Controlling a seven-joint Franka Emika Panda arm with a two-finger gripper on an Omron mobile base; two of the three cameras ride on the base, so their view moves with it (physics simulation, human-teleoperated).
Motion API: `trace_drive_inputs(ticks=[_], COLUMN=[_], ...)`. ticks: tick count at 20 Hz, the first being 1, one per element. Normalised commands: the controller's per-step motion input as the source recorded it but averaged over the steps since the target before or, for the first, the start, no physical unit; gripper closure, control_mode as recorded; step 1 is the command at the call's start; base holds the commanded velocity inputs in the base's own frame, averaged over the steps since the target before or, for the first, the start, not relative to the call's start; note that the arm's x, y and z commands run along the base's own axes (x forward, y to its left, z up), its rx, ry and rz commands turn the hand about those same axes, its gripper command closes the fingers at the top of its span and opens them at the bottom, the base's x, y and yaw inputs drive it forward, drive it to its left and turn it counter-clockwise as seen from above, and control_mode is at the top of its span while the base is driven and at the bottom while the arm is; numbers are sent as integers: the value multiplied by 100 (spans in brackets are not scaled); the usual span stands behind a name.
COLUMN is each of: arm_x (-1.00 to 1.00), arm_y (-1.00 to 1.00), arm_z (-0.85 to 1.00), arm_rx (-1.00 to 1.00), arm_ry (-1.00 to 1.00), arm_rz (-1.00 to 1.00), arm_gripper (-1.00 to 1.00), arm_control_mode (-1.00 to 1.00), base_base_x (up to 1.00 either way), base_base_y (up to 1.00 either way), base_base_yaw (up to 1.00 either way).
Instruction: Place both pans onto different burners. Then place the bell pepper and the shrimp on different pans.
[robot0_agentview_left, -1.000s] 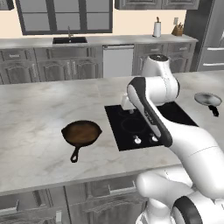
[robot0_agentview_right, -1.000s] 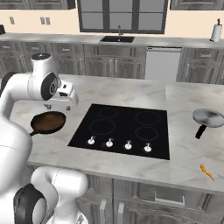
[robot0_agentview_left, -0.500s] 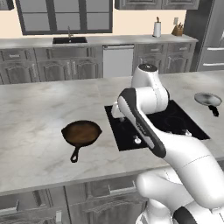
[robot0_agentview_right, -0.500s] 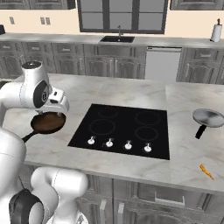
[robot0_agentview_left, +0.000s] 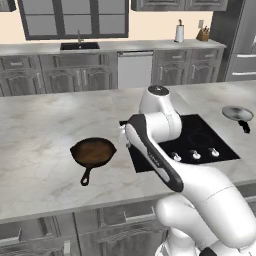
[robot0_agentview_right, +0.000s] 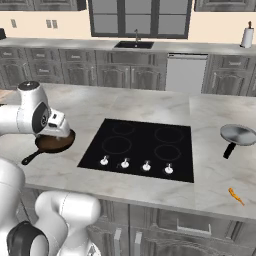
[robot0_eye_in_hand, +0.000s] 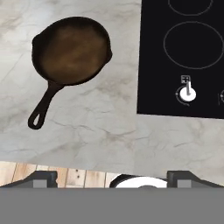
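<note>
Skillet (robot0_eye_in_hand: 72, 49) above spread fingers (robot0_eye_in_hand: 41, 178) (apart) — untouched.

The pale grey marble-patterned table (robot0_agentview_right: 150, 102) is carrying a flat black glass cooktop (robot0_agentview_right: 142, 147) set near its front edge. A dark cast-iron skillet with a rusty-brown inside (robot0_agentview_left: 93, 152) is lying just left of the cooktop, handle pointing toward the front edge. A shiny silver-grey steel pan with a black handle (robot0_agentview_right: 237, 136) is sitting toward the right edge, and a tiny curved orange shrimp (robot0_agentview_right: 235, 195) is lying near the front right corner.
</note>
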Motion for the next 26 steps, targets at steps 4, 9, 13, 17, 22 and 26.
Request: trace_drive_inputs(ticks=[4,9,13,17,22,26], arm_x=[-1,0,0,0,0,0], arm_y=[33,35,44,43,37,32], arm_z=[-26,-27,-24,-24,-32,-36], arm_rx=[3,2,1,2,2,1], arm_ry=[0,0,0,0,0,0], arm_rz=[0,0,0,0,0,0], arm_gripper=[-100,-100,-100,-100,-100,-100], arm_control_mode=[-100,-100,-100,-100,-100,-100], base_base_x=[0,0,0,0,0,0], base_base_y=[0,0,0,0,0,0], base_base_yaw=[0,0,0,0,0,0])
